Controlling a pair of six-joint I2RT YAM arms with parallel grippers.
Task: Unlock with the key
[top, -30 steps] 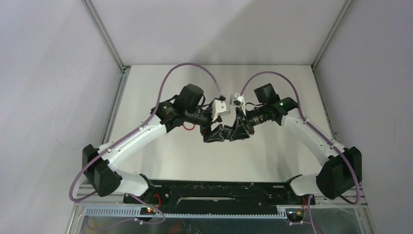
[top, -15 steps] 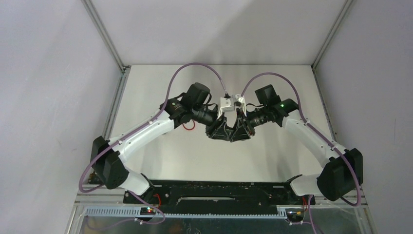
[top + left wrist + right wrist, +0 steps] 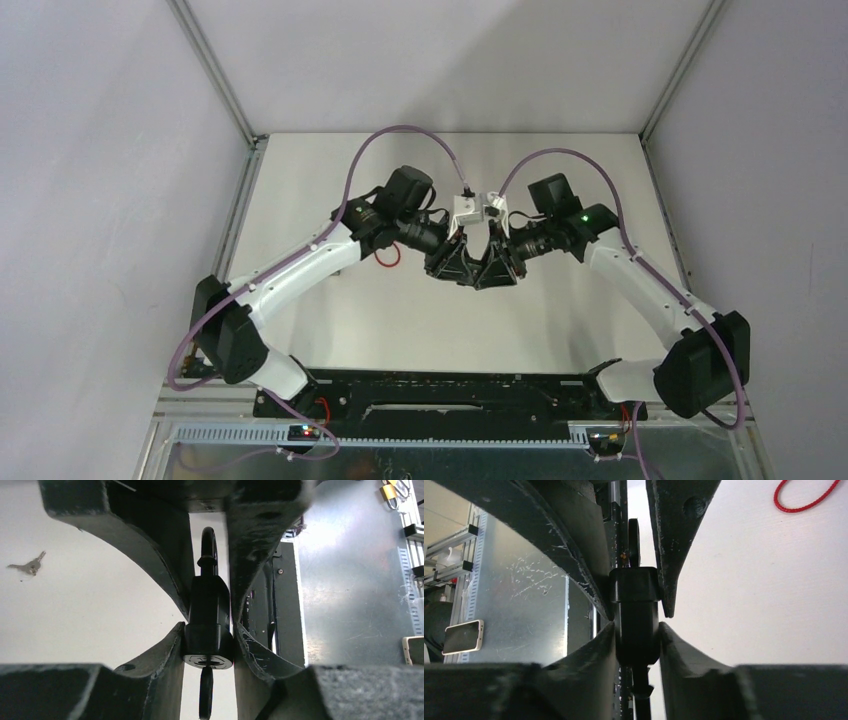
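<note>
Padlock (image 3: 207,605), black, centre frame, clamped in the jaws of left gripper (image 3: 208,635) and right gripper (image 3: 636,630); key (image 3: 205,695) sits in its keyhole.

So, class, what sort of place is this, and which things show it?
Probably a robotics lab: two robot arms bolted to a table, walls on a metal frame around it, and a padlock clamped between the left gripper and the right gripper.

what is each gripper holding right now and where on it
Both clamp the black padlock by its body: left gripper at the keyhole end, right gripper nearer the shackle.
</note>
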